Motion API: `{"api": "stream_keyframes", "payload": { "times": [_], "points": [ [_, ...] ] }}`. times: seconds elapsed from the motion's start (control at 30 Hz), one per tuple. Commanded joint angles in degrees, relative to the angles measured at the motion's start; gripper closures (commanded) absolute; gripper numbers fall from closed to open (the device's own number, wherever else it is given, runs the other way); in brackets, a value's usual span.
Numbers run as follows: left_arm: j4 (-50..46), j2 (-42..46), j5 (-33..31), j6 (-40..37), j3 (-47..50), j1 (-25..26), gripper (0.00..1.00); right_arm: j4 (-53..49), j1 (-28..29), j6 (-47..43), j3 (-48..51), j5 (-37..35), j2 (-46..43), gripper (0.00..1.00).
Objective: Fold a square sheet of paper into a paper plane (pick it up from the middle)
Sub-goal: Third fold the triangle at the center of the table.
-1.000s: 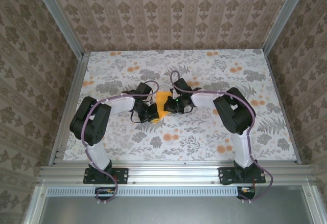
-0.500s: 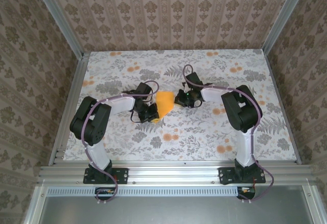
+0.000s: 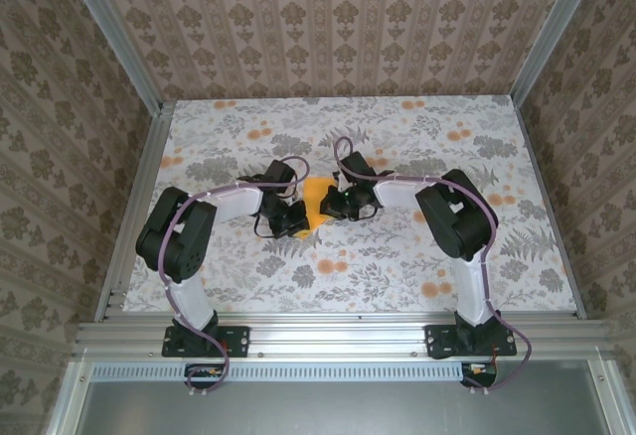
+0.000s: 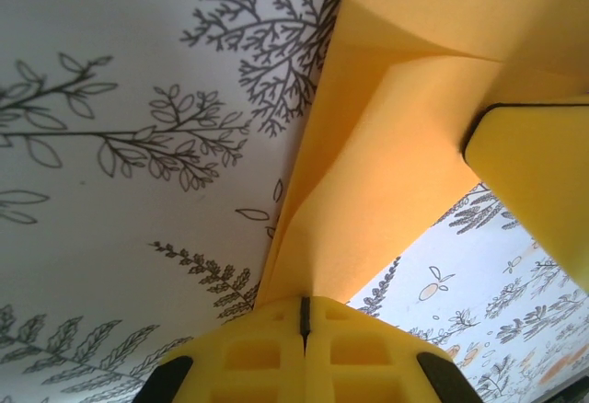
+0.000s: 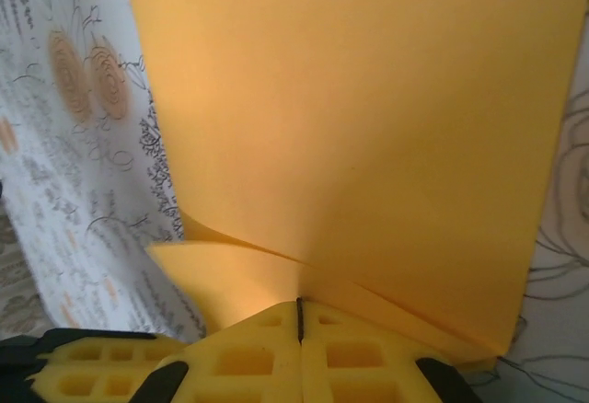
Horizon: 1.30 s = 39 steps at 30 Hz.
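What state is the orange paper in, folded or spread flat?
Folded. The square sheet of paper shows creases and overlapping layers, with the left gripper and right gripper shut on it.

The sheet of paper is held near the middle of the table, between the two grippers. The left gripper is placed at its near left edge and the right gripper at its right edge, each clamped on it.

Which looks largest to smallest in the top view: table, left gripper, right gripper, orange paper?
1. the table
2. the left gripper and right gripper, alike, unranked
3. the orange paper, pinched by both, exposed part smallest
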<state>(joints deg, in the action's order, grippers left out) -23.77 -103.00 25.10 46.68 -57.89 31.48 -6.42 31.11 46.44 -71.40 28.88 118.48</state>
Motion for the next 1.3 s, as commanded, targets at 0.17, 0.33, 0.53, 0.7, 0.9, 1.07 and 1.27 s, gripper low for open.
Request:
{"api": "stream_keyframes", "payload": {
  "times": [0.17, 0.33, 0.53, 0.7, 0.9, 1.07, 1.27],
  "points": [
    [5.8, 1.2, 3.0, -0.8, -2.6, 0.2, 0.88, -5.9, -0.2, 0.7, -0.9, -3.2, 3.7, 0.94],
    [5.7, -2.9, 3.8, -0.6, -4.3, 0.3, 0.87, -6.9, -0.2, 0.6, -1.0, -4.2, 3.8, 0.94],
    [6.5, -4.4, 6.1, -0.7, -3.5, 0.5, 0.88, -8.3, -0.2, 0.3, -1.4, -4.5, 4.3, 0.94],
    [5.2, -4.9, 7.0, -1.4, -2.2, 0.5, 0.88, -9.4, -0.2, 0.2, -1.8, -5.0, 5.1, 0.94],
    [1.1, -4.3, 6.6, -4.5, 0.4, 0.8, 0.89, -11.4, -0.2, 0.1, -2.5, -6.4, 5.7, 0.94],
    [-5.2, -3.1, 1.0, -6.9, 2.4, 0.9, 0.90, -12.7, -0.2, -0.3, -3.0, -7.5, 5.9, 0.94],
    [-6.4, -1.9, 0.6, -7.4, 5.4, 1.0, 0.91, -13.3, -0.2, -0.4, -3.0, -7.8, 6.4, 0.94]
  ]
}}
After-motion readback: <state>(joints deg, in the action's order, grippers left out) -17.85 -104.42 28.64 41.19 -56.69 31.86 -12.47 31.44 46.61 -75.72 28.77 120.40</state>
